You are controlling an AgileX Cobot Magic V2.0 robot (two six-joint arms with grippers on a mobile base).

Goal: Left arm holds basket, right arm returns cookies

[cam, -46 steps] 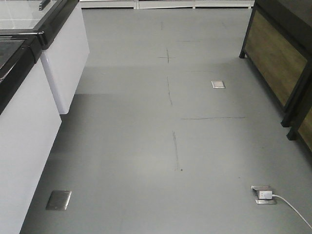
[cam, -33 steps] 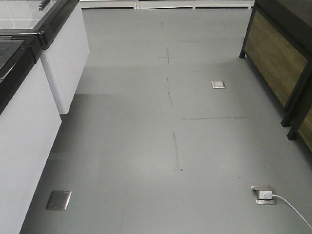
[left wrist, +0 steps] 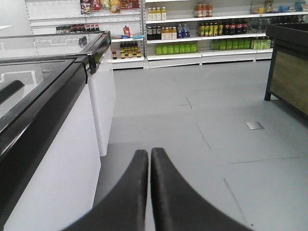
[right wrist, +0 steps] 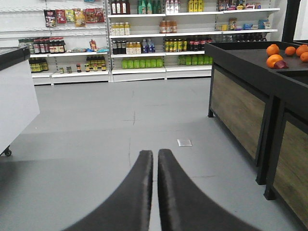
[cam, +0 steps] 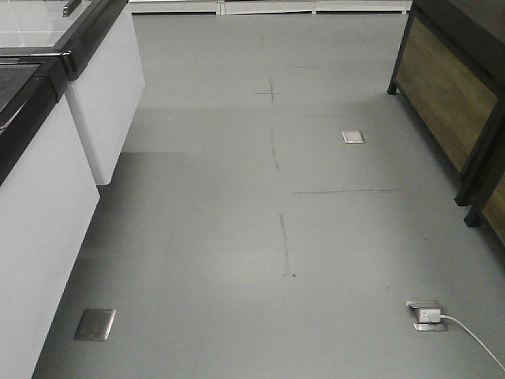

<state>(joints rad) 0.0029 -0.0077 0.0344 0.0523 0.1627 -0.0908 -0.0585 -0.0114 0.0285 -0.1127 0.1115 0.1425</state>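
Observation:
The basket and the cookies are out of view in all three views. My left gripper (left wrist: 149, 152) points along the aisle beside the white freezer cabinet (left wrist: 53, 178); its two black fingers are shut with nothing between them. My right gripper (right wrist: 155, 153) hangs over the grey floor, also shut and empty, with the dark produce stand (right wrist: 240, 110) to its right. Neither arm shows in the front view.
White chest freezers (cam: 47, 189) with black rims line the left of the aisle. A dark wood-panelled stand (cam: 458, 103) carrying oranges (right wrist: 275, 57) lines the right. Stocked shelves (right wrist: 159, 43) close the far end. A floor socket with a white cable (cam: 430, 316) lies front right.

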